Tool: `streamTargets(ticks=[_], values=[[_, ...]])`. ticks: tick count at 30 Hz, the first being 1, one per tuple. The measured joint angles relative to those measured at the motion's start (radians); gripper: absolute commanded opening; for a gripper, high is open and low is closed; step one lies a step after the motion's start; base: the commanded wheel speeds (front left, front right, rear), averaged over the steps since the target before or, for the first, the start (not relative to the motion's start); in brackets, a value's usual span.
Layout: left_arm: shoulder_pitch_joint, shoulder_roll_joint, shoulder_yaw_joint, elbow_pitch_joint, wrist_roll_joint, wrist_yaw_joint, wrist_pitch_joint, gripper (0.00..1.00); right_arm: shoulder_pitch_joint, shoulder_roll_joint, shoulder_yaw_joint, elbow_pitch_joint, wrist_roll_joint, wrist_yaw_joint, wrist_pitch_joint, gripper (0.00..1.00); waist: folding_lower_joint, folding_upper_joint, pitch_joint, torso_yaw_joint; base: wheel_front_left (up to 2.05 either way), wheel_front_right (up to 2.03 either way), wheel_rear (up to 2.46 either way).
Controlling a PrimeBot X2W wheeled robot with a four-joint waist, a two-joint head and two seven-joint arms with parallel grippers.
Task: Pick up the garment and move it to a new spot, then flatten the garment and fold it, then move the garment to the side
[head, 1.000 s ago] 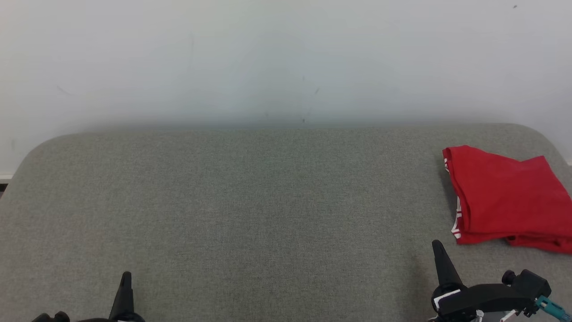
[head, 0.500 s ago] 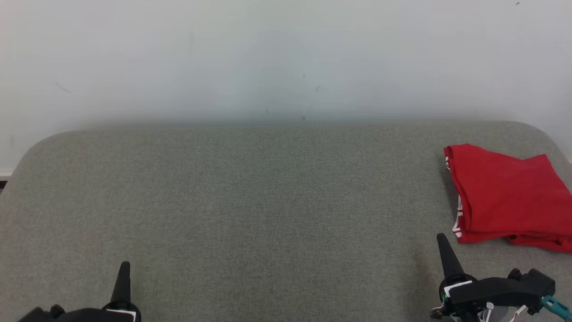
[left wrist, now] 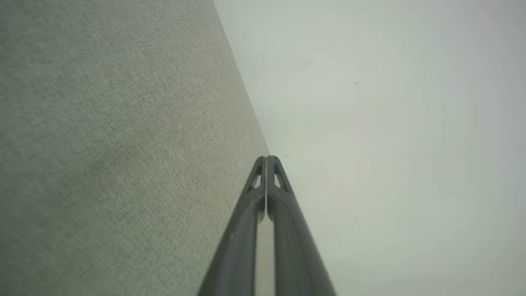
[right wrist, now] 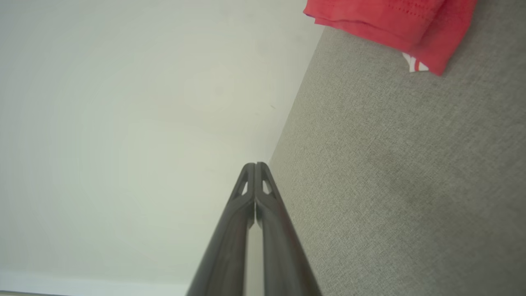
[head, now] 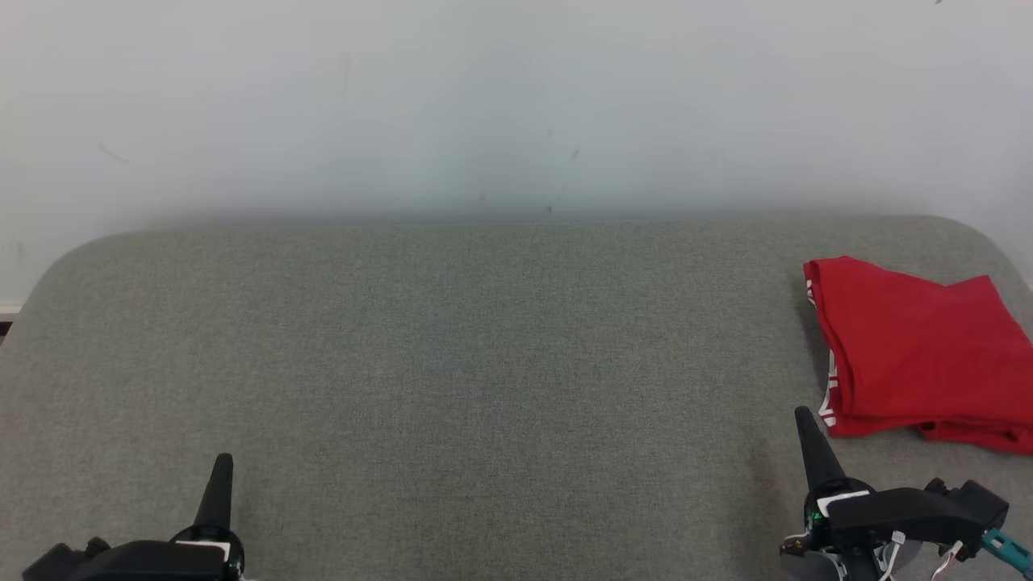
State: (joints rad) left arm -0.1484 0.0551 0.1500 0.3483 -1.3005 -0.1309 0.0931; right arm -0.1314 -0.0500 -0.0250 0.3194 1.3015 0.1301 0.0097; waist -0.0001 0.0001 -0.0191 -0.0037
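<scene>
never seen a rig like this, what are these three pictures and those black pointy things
A two-armed robot faces a grey fabric surface by a pale wall. The wide picture is from its head camera, looking down. The black spikes are its grippers: left gripper at lower left, right gripper at lower right. The other two pictures come from wrist cameras looking along each gripper's fingers, which are pressed shut, holding nothing. A folded red garment lies at the surface's right, apart from the right gripper.

Looks more like a bare lab or test room than anyone's home tbh, just a grey fabric-covered pad [head: 452, 339] with rounded corners pushed against a plain white wall [head: 323, 97] with a few scuff marks [head: 574, 153].
</scene>
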Motion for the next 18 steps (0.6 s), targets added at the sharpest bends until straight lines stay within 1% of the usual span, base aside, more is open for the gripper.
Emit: streamTargets(ticks=[18], values=[[-0.039,-0.002,0.022,0.009,-0.133,0.000,0.049,0.00,-0.032,0.000,-0.015,0.003,0.149,0.000,0.016,0.00,0.0001,0.0000,0.010,0.002,0.00,0.00,0.00]])
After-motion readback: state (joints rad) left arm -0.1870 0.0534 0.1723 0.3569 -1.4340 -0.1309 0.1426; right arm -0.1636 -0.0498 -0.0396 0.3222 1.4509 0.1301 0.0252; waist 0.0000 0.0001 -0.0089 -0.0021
